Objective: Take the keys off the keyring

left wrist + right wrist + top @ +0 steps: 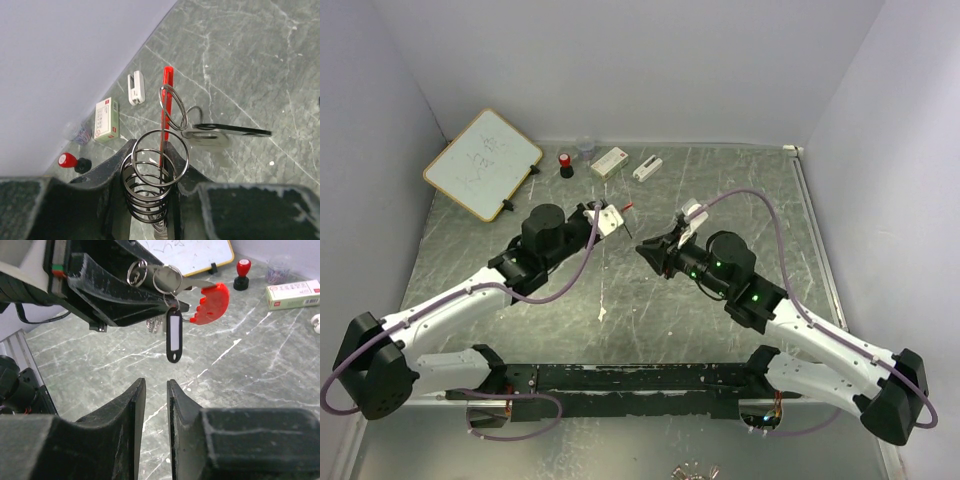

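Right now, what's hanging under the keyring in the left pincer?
A black tag hangs under the keyring, above the table. The left pincer covers part of its coils.

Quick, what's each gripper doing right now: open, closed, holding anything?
Left gripper: closed on the keyring.
Right gripper: slightly open, a narrow gap between the fingers, holding nothing.

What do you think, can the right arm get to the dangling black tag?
Probably yes. The black tag hangs free under the keyring that the left gripper holds up, and only open air lies between it and the right gripper, whose jaws stand slightly apart.
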